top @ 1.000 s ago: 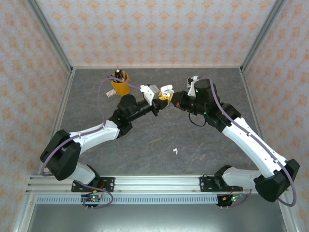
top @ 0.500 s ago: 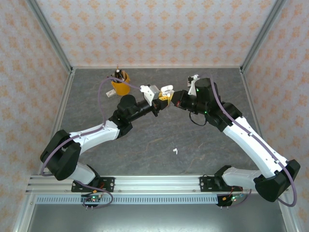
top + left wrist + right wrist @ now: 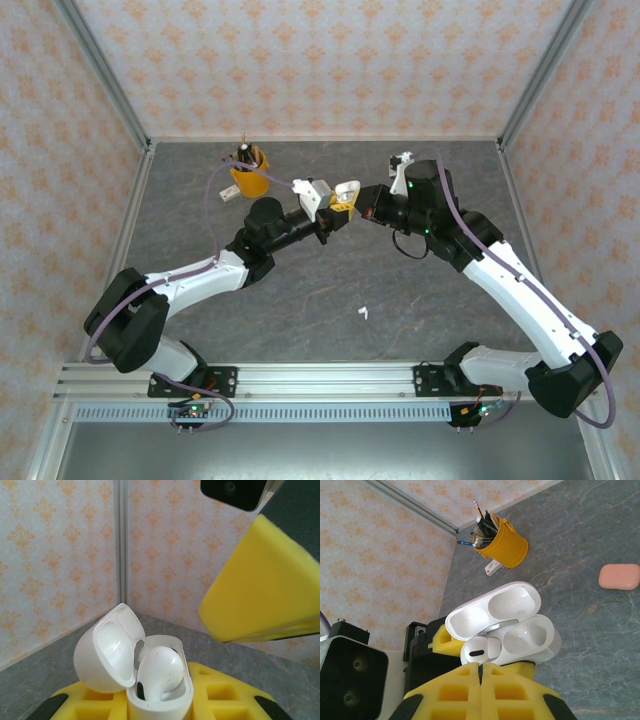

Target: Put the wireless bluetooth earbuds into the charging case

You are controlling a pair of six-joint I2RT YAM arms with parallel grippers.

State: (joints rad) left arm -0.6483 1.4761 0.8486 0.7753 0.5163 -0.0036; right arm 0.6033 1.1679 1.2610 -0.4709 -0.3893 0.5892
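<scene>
Steadiness matters: my left end effector (image 3: 337,206) clamps the open charging case (image 3: 530,635), so my closed right end effector (image 3: 481,672) beside it should press the white earbud (image 3: 477,652) straight in.

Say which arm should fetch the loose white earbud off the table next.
Probably the right. The left gripper is shut on the open charging case. The right gripper is shut, its fingers visibly holding nothing, and the earbud lies on the table slightly toward its side.
</scene>
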